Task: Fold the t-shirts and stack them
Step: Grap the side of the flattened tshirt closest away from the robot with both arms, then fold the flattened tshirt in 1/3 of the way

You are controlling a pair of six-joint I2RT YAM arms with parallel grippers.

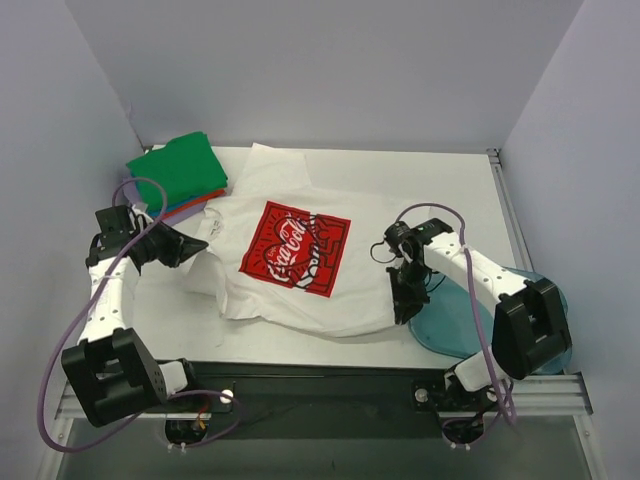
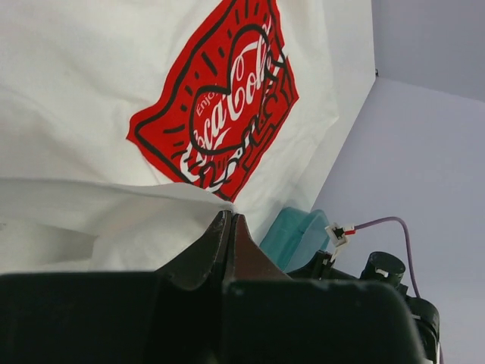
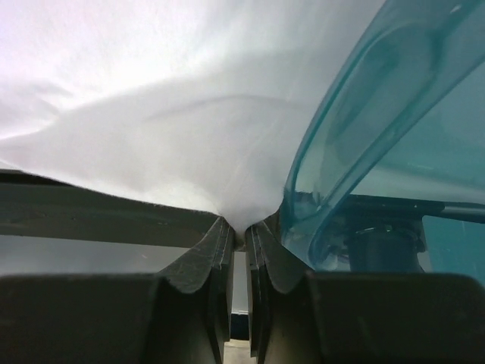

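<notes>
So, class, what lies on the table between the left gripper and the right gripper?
The white t-shirt spans the whole stretch; the left gripper and right gripper each pinch an edge of it. The top view shows it.

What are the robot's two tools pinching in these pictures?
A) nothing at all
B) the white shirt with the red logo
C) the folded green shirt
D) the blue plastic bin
B: each wrist view shows fingers shut on a fold of the white shirt, the left tool at its left side and the right tool at its right edge.
</notes>
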